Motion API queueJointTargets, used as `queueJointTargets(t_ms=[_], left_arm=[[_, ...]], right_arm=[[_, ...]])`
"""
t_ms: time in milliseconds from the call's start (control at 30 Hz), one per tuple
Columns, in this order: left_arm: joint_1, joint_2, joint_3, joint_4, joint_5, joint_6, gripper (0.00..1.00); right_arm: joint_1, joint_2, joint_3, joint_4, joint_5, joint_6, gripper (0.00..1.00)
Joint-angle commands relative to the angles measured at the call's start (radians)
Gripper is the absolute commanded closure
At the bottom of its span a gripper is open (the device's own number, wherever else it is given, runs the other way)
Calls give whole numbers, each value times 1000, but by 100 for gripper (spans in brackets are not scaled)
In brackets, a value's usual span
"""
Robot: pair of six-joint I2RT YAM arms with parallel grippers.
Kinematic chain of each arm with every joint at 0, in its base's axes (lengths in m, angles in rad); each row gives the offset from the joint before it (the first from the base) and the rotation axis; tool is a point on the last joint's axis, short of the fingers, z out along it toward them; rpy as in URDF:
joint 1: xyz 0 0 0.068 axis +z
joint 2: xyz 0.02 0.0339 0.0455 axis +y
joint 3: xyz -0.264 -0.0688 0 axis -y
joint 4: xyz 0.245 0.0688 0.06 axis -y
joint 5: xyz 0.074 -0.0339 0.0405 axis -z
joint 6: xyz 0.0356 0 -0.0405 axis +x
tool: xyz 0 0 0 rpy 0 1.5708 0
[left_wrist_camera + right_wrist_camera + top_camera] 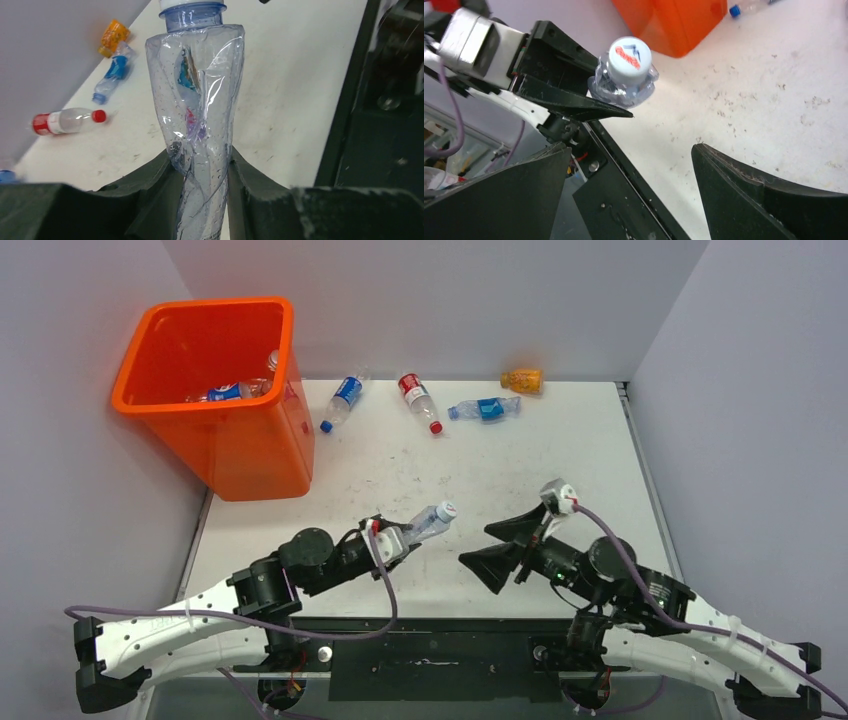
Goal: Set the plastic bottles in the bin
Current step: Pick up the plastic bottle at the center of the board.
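Left tool (200,155) grips a crushed clear bottle (200,75), cap end jutting forward.

**Top external:** fixed high above the near edge of the table (500,470), tilted down and forward. It is my farthest view and takes in the whole tabletop.

**Left wrist:** sits just behind my left gripper (201,155), sighting along its fingers, very near the crushed bottle (200,100) clamped there.

**Right wrist:** sits behind my right gripper (631,147), which is spread wide, and faces the left arm (474,45) and the bin (674,25).

**Shared:** all three views show that bottle.
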Motion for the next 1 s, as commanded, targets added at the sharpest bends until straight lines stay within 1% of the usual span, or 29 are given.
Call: queueJointTargets(t_ms=[0,100,167,200,267,367,433,500,633,767,867,967], left_arm=[[24,-73,-120,425,89,-475,88],[49,-84,-188,616,114,-746,89],[73,-69,-226,747,182,-903,89],[86,-52,-245,816,207,-995,89],[99,-25,-280,974,220,-1108,89],[104,9,-333,1142,194,-1209,93],[103,29,-360,1231,170,-1241,94],[101,48,-365,1268,147,-1256,94],[86,79,-367,1315,125,-1254,94],[68,100,-364,1334,98,-1233,94],[60,103,-364,1326,90,-1211,94],[54,99,-367,1314,83,-1195,94]], right_arm=[[7,-156,-181,289,29,-18,5],[7,-175,-233,341,3,-32,6],[7,-161,-250,376,-21,-34,6],[6,-157,-267,431,-34,-30,6],[6,-142,-301,522,-97,-20,7],[8,-90,-325,619,-181,-8,7],[9,-44,-330,674,-221,3,7],[14,-7,-349,744,-240,21,7],[35,53,-388,885,-207,47,6],[66,121,-392,969,-160,42,2],[89,161,-396,1041,-135,38,10],[112,195,-398,1106,-115,28,14]])
